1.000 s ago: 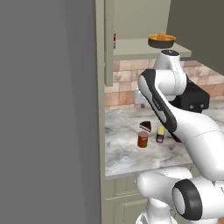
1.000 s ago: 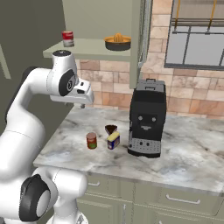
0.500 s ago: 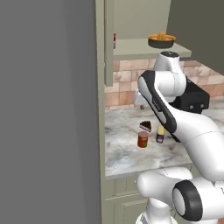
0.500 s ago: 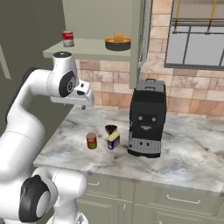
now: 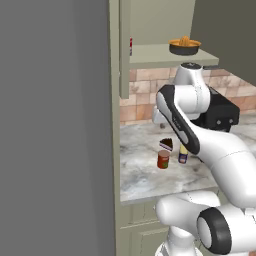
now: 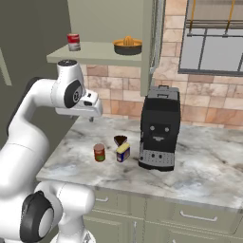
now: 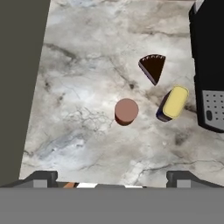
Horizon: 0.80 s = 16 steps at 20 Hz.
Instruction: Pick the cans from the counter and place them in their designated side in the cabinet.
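Note:
Two cans stand on the marble counter (image 6: 71,156): a red can (image 6: 99,153) (image 7: 126,111) (image 5: 163,159) and a dark blue can with a yellow top (image 6: 123,153) (image 7: 173,103) (image 5: 183,155). My gripper (image 6: 91,118) (image 7: 112,178) hangs well above them, pointing down, open and empty. In the hand view the red can lies just ahead of the gap between my fingertips (image 7: 41,178), and the blue can is off to the right. The olive-green cabinet (image 6: 95,52) is open above, and a red can with a white band (image 6: 73,42) stands at the left of its shelf.
A dark cake slice (image 7: 152,68) (image 6: 121,140) lies just behind the two cans. A black coffee machine (image 6: 158,128) (image 7: 210,65) stands close on their right. An orange-filled bowl (image 6: 127,46) (image 5: 184,46) sits on the shelf. The cabinet door (image 5: 125,50) hangs open at the left.
The jaws have spread a little wider. The arm has hardly moved, and the cans stay where they were.

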Tool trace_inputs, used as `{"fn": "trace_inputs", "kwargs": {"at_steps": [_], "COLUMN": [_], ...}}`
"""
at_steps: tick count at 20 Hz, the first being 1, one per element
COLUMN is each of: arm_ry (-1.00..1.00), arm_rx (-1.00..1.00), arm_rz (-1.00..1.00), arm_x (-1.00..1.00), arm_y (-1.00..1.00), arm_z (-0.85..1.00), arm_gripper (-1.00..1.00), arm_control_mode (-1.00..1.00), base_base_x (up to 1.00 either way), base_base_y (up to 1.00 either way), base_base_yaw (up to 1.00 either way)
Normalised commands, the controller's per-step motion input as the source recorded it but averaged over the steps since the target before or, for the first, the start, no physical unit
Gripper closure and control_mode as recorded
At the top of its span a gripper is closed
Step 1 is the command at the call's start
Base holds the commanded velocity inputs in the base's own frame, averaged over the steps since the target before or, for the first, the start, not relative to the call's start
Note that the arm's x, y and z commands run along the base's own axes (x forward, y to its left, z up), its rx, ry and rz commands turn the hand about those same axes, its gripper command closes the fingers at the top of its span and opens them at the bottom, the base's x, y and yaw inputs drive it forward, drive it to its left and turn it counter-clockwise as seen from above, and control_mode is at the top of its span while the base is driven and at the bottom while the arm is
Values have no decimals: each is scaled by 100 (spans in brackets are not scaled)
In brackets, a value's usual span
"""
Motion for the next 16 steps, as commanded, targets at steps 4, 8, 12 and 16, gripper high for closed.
{"fn": "trace_inputs", "kwargs": {"at_steps": [4, 8, 12, 16], "arm_ry": [0, 0, 0, 0], "arm_rx": [-1, 0, 0, 0], "arm_rz": [0, 1, 1, 1], "arm_x": [0, 3, 5, 11], "arm_y": [-6, -7, -10, -6], "arm_z": [-15, -13, -14, -14], "arm_gripper": [-100, -100, -100, -100], "arm_control_mode": [-100, -100, -100, -100], "base_base_x": [0, 0, 0, 0], "base_base_y": [0, 0, 0, 0], "base_base_yaw": [0, 0, 0, 0]}}
